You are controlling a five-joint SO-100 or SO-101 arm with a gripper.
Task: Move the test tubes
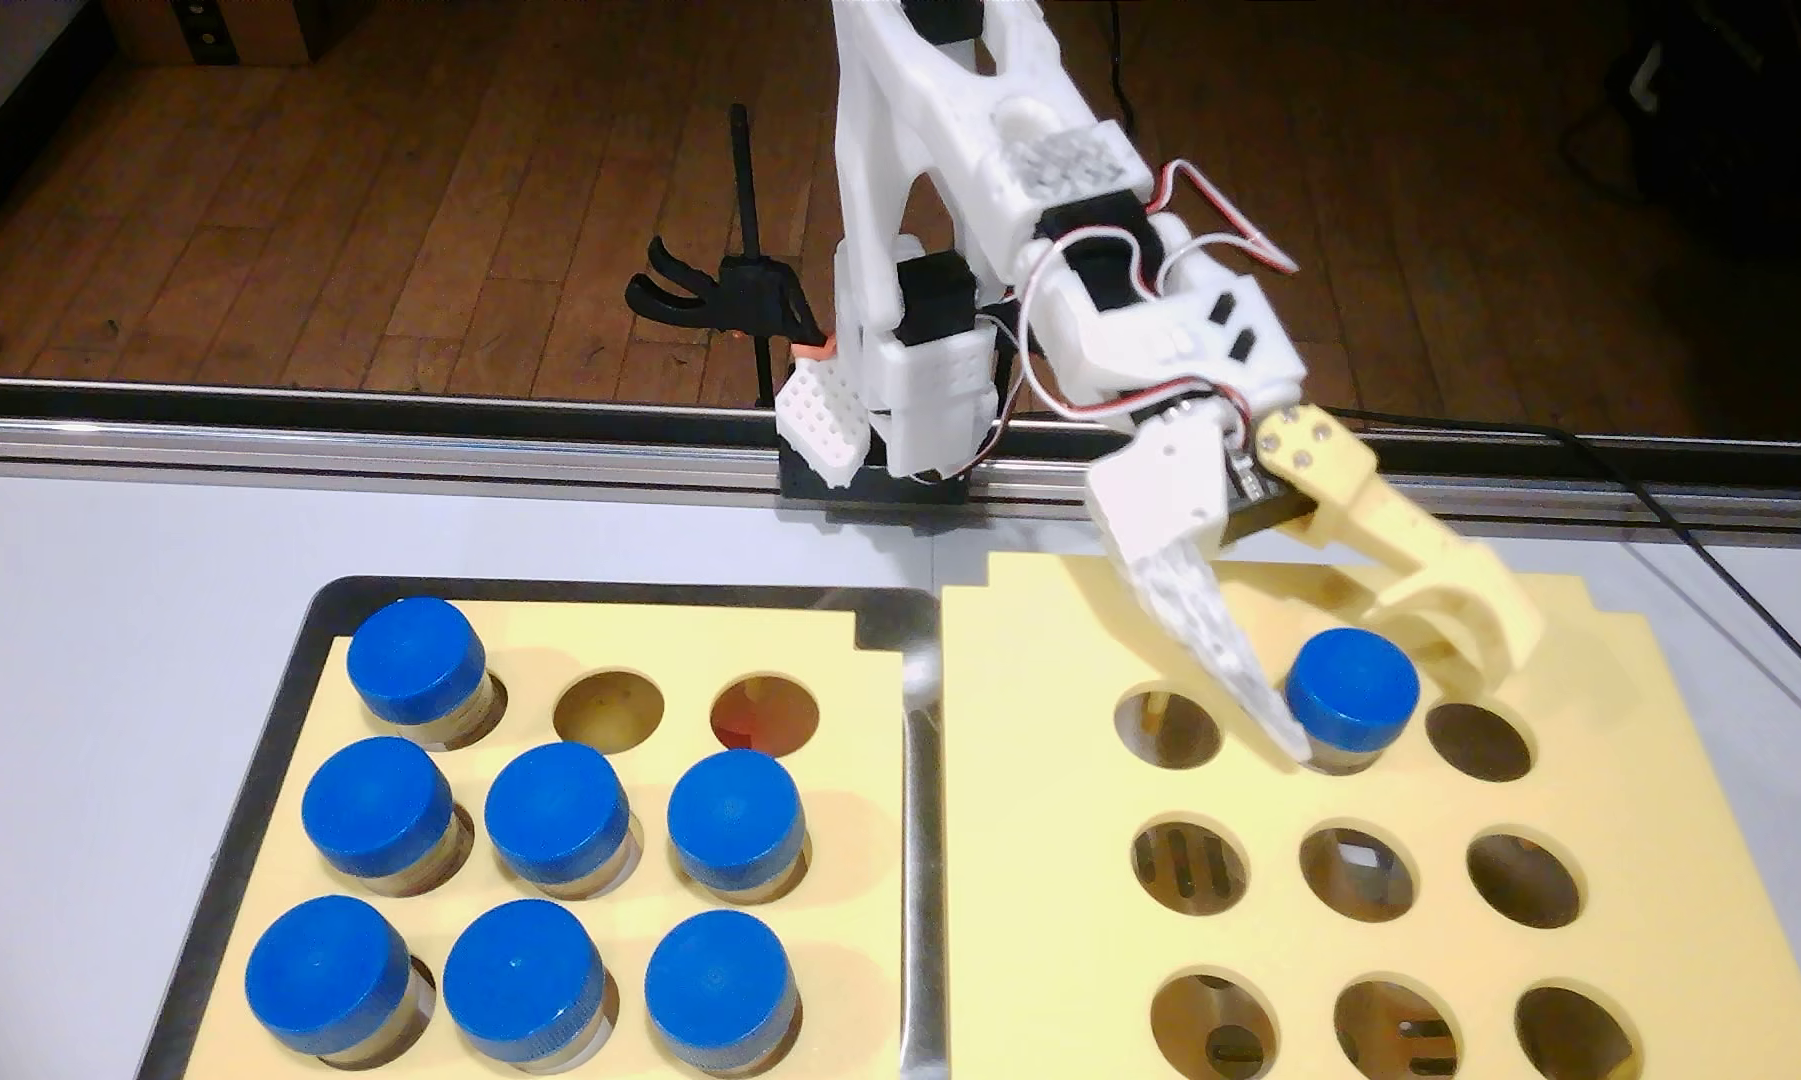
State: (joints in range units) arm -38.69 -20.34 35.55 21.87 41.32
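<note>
Grey table (96,644), two foam racks (605,644)

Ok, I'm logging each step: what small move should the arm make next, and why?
Probably lift straight up and away: the gripper looks open around the test tube already seated in the right foam block, top-middle hole. Seven tubes wait in the left foam block.

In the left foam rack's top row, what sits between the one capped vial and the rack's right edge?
In the fixed view, right of the top-row vial the left foam rack shows only two empty holes, then bare foam; no vial stands there.
</note>
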